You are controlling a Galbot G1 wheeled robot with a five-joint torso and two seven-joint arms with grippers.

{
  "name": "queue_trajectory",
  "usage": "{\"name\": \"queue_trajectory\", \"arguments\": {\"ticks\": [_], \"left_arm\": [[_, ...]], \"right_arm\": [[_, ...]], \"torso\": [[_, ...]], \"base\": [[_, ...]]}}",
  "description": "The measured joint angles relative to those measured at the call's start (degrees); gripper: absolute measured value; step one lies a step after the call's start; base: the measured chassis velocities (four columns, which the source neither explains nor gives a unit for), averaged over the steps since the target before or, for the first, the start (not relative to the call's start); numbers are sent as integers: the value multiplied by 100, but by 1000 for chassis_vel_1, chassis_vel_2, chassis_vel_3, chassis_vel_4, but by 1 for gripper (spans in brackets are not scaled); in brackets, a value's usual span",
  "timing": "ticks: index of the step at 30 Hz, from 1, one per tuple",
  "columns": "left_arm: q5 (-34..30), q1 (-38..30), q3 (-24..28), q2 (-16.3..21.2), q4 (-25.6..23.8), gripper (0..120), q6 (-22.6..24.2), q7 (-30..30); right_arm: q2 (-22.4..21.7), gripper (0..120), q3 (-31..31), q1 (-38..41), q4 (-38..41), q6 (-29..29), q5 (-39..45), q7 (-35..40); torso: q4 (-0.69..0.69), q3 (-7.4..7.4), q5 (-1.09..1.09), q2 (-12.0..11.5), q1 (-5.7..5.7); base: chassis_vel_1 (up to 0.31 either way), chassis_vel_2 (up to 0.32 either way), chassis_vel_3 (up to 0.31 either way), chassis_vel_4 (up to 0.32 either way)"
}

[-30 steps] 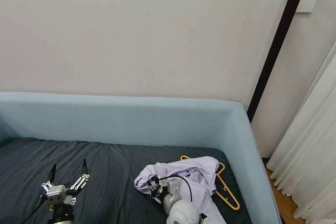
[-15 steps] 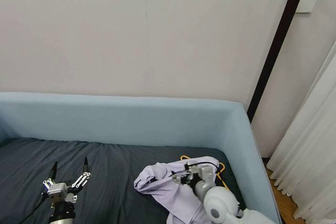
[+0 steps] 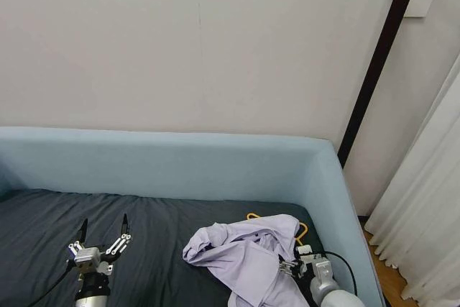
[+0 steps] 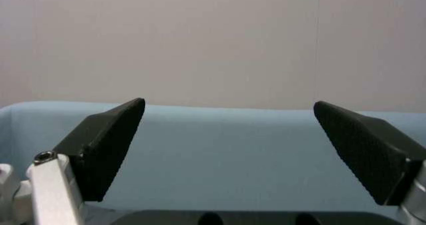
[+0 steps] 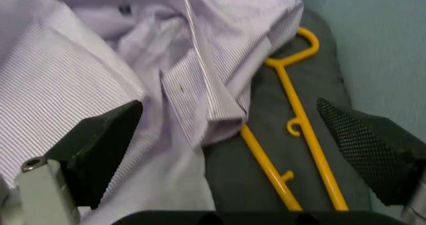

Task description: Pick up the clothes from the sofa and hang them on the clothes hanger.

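Pale wall backs a light-blue sofa with a dark grey seat cushion. Off past its end stand a black pole and a white curtain; the pole may belong to a clothes stand, though that cannot be told from here.

The right pincer hangs low over the seat near the sofa's arm, its jaws spread wide and grasping nothing. Directly beneath and ahead of it lies the task's garment, a lilac striped shirt, crumpled on the cushion. A folded edge of the shirt sits below the gap between the jaws. The yellow hanger lies flat on the cushion just beside that edge, on the side of the pincer nearer the sofa's arm. Its hook points away from the pincer and part of its frame is tucked under the cloth.

The left pincer is parked well apart from the shirt, over bare cushion, fingers up and released, with only the sofa back in front of it.

By my reading the task is already under way. The shirt is not yet lifted and not yet on the hanger, so another grasp, the lift and the hanging are all left to do.
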Motion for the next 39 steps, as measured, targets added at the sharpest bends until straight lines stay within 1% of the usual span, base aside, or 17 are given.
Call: {"name": "queue_trajectory", "arguments": {"ticks": [4, 9, 12, 13, 16, 17, 21, 23, 25, 26, 27, 28, 32, 33, 36, 39], "left_arm": [[7, 0, 16, 1, 0, 100, -1, -18], [12, 5, 20, -1, 29, 100, -35, -24], [13, 7, 16, 6, 46, 100, -51, -38], [13, 7, 16, 6, 46, 100, -51, -38], [11, 12, 7, 26, 48, 100, -53, -47], [11, 12, 7, 26, 48, 100, -53, -47], [2, 9, -10, 51, 53, 100, -53, -61], [2, 9, -10, 51, 53, 100, -53, -61], [0, 4, -10, 54, 69, 100, -54, -66], [-1, 4, -10, 55, 75, 100, -56, -67], [-1, 3, -10, 55, 78, 100, -59, -67], [-1, 3, -10, 55, 78, 100, -59, -67], [-1, 5, -9, 55, 79, 100, -65, -74], [-1, 5, -9, 55, 79, 100, -65, -74], [-3, 8, -5, 56, 74, 100, -68, -80], [-3, 14, 1, 55, 60, 100, -71, -83]], "right_arm": [[22, 100, -98, 14, -274, 112, -130, -75], [209, 99, -122, 118, -624, 404, -61, -378], [313, 87, -158, 223, -886, 589, -30, -571], [313, 87, -158, 223, -886, 589, -30, -571], [407, 72, -162, 291, -1028, 562, 89, -557], [407, 72, -162, 291, -1028, 562, 89, -557], [478, 55, -159, 326, -1196, 637, 192, -580], [478, 55, -159, 326, -1196, 637, 192, -580], [526, 40, -120, 330, -1247, 718, 196, -615], [538, 37, -105, 330, -1266, 781, 193, -658], [546, 31, -93, 328, -1278, 833, 192, -696], [546, 31, -93, 328, -1278, 833, 192, -696], [530, 14, -58, 307, -1255, 916, 244, -780], [530, 14, -58, 307, -1255, 916, 244, -780], [440, 0, -58, 280, -1106, 810, 321, -791], [366, 0, -17, 259, -964, 800, 301, -862]], "torso": [[-1, 0, 0, 0, 0], [0, 0, 0, 0, 0], [0, 0, 0, 0, 0], [0, 0, 0, 0, 0], [0, 0, 0, 0, 0], [0, 0, 0, 0, 0], [-1, 0, 0, 0, 0], [-1, 0, 0, 0, 0], [-1, 0, 0, 0, 0], [-1, 0, -1, 0, 0], [-1, 0, 0, 0, 0], [-1, 0, 0, 0, 0], [-1, 0, 0, 0, 0], [-1, 0, 0, 0, 0], [-1, 0, 0, 0, 0], [-1, 0, 1, 0, 0]], "base": [[0, 0, 0, 0], [0, 0, 0, 0], [0, 0, 0, 0], [0, 0, 0, 0], [0, 0, 0, 0], [0, 0, 0, 0], [0, 0, 0, 0], [0, 0, 0, 0], [0, 0, 0, 0], [0, 0, 0, 0], [0, 0, 0, 0], [0, 0, 0, 0], [0, 0, 0, 0], [0, 0, 0, 0], [0, 0, 0, 0], [0, 0, 0, 0]]}}
